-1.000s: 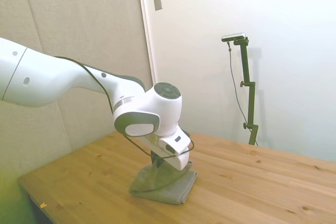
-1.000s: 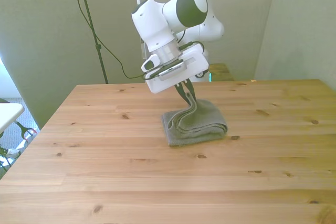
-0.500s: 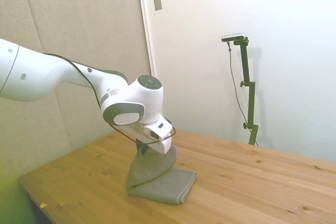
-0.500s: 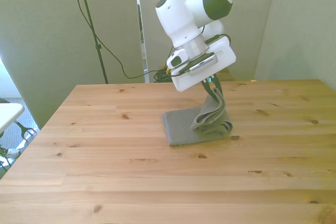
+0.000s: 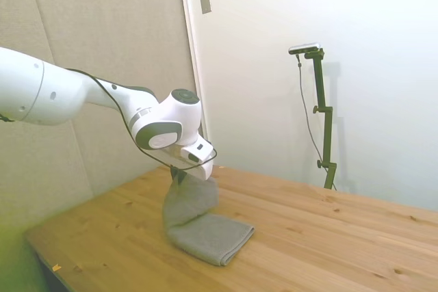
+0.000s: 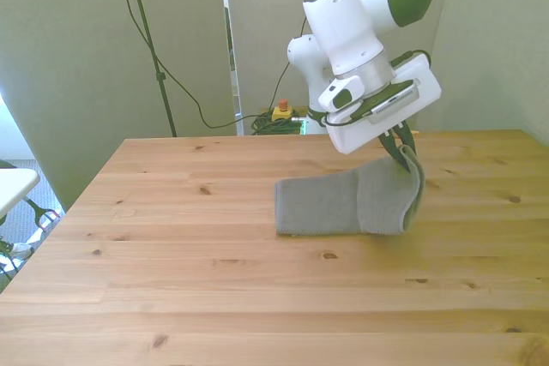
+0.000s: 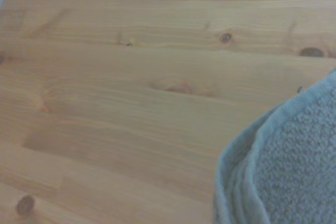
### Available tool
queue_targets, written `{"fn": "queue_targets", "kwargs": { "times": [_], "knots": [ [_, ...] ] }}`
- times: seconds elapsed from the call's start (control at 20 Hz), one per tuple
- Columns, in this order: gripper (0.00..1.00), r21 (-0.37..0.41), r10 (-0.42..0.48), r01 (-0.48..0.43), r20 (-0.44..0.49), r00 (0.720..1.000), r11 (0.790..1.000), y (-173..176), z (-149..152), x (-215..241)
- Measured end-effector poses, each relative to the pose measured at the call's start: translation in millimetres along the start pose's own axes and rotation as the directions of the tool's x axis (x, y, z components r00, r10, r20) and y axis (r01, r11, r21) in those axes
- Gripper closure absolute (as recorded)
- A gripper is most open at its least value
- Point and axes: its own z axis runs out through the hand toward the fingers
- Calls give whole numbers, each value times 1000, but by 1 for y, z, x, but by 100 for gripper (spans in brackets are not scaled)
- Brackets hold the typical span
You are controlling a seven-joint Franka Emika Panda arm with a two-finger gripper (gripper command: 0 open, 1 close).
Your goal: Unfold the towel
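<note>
Towel [image 6: 343, 203] part-opened on the wooden surface [image 6: 171, 280], one edge raised.
Claw [image 6: 403, 148] pinches the hem; the soft, thick, light cloth drapes limply, so its stitched edge seems the best hold.

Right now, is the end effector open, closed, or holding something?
End effector: closed on a lifted edge of the towel.

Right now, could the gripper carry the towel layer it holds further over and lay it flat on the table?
Probably yes. The gripper is shut on the towel's lifted edge, and the wooden table toward the front view's right is bare, so nothing visible blocks the way.
</note>
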Motion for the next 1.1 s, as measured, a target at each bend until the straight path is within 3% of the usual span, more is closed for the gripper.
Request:
{"fn": "queue_targets", "kwargs": {
  "times": [0.35, 0.55, 0.6, 0.8, 1.1],
  "knots": [
    [100, 26, -44, 44, 1, 999, 999, -39, 11, 12],
    [100, 22, -110, 108, 125, 986, 994, -51, 28, -4],
    [0, 20, -139, 138, 165, 976, 990, -51, 32, -7],
    [0, 31, -230, 230, 279, 932, 973, -47, 44, -6],
    [0, 54, -273, 274, 385, 881, 960, -32, 49, 7]
  ]
}}
